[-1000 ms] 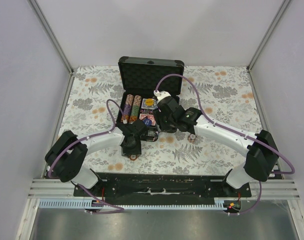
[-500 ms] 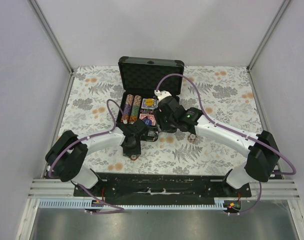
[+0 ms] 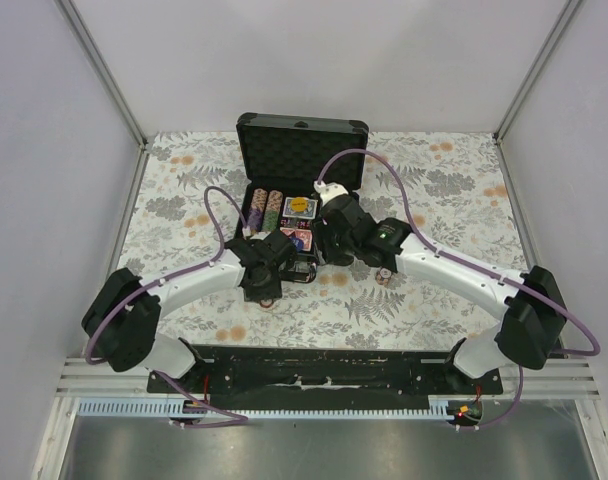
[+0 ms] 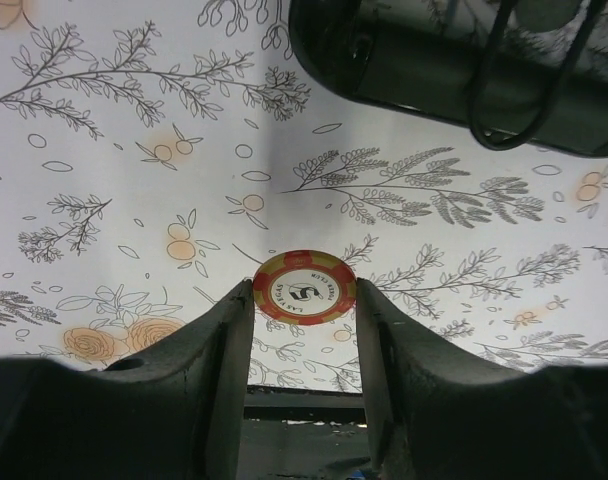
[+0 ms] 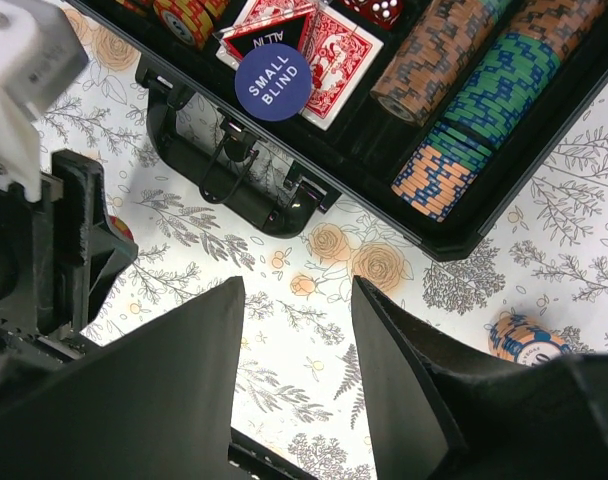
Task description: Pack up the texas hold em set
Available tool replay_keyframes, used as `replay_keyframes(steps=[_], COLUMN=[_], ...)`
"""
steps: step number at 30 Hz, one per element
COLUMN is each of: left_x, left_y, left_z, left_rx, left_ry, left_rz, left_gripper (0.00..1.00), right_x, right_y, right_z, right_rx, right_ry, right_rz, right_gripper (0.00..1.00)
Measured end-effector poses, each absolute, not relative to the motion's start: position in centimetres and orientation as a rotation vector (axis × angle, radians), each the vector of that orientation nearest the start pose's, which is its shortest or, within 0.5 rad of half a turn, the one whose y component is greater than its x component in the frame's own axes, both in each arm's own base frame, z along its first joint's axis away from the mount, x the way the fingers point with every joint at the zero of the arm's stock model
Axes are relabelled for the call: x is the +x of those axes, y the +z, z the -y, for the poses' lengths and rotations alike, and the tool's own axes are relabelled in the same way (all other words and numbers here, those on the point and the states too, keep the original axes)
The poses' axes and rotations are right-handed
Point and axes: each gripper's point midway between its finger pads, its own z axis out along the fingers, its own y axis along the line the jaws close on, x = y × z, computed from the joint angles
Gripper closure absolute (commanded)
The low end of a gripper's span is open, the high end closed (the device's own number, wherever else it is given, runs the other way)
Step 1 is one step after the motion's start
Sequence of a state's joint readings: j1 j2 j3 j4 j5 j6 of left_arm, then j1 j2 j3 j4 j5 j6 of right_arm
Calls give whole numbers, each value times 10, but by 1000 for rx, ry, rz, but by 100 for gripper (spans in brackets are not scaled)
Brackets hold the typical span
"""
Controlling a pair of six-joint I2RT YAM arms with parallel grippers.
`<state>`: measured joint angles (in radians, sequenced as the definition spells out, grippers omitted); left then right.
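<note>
The black case (image 3: 254, 200) lies open with its foam lid (image 3: 302, 140) upright. Rows of striped chips (image 3: 265, 215) and a red card deck (image 3: 295, 238) lie in it. In the right wrist view the case (image 5: 454, 240) holds chip rows (image 5: 484, 110), the red deck (image 5: 336, 52), a blue round "small blind" button (image 5: 273, 82) and a triangular button (image 5: 271, 36). My left gripper (image 3: 267, 288) is in front of the case handle; its fingertips touch both edges of a red-and-yellow chip (image 4: 304, 288). My right gripper (image 5: 296, 300) is open and empty over the cloth.
A short stack of blue-and-orange chips (image 3: 384, 273) stands on the floral cloth right of the case; it also shows in the right wrist view (image 5: 529, 340). The case handle (image 5: 229, 165) sticks out toward the arms. The left wrist (image 5: 44, 230) is close beside my right gripper.
My left arm has drawn back toward the case front, and the red-and-yellow chip has moved with its gripper. My right gripper has shifted slightly.
</note>
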<state>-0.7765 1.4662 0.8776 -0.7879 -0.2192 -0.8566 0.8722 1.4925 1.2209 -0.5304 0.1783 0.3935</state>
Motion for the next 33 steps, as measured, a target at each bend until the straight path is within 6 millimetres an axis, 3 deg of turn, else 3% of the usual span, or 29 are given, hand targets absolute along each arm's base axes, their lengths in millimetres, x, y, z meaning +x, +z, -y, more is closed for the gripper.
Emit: replay_keyframes(steps=[14, 23, 33], left_x=[212, 253, 281], left_y=[72, 113, 164], left_z=[180, 184, 204], left_rx=[-250, -381, -436], left_ry=[-65, -186, -389], left_rz=[-2764, -2674, -2592], left_gripper=[50, 51, 51], right_x=[248, 242, 245], right_y=[146, 148, 173], right_z=[-295, -304, -329], right_rx=[-472, -450, -400], right_ry=[539, 704, 923], right_rz=[-2348, -2291, -2101], right_gripper=[47, 44, 23])
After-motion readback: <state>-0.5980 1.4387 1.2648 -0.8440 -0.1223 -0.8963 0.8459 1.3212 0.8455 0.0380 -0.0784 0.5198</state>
